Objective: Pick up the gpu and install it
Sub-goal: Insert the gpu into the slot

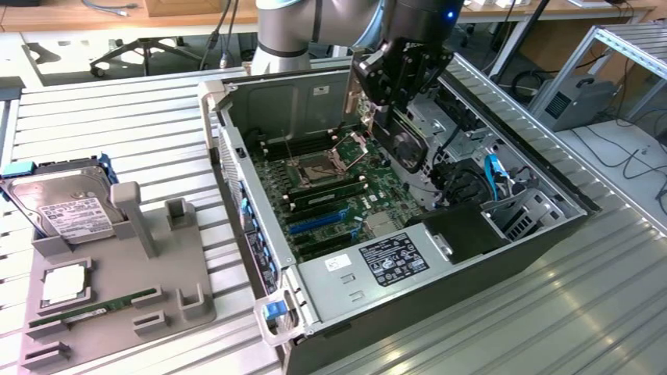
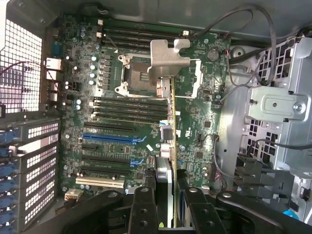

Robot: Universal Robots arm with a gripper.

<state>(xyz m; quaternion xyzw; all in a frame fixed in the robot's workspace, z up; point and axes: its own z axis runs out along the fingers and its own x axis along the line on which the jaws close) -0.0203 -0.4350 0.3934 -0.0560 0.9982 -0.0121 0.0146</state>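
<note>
gripper point(image 1: 394, 105) clamped on gpu point(image 1: 404, 144), card on edge over open case's motherboard point(image 1: 349, 199), bracket end toward cpu socket point(image 1: 315, 168)

Arm point(image 1: 283, 31) stands upright behind the open PC case point(image 1: 234, 172), with the wrist point(image 1: 417, 16) leaning over the case. Gripper point(image 1: 396, 98) points down into the case above its middle. Black fingers point(image 2: 144, 209) are clamped on the gpu point(image 1: 407, 144), held edge-down, hanging inside the case.
</note>
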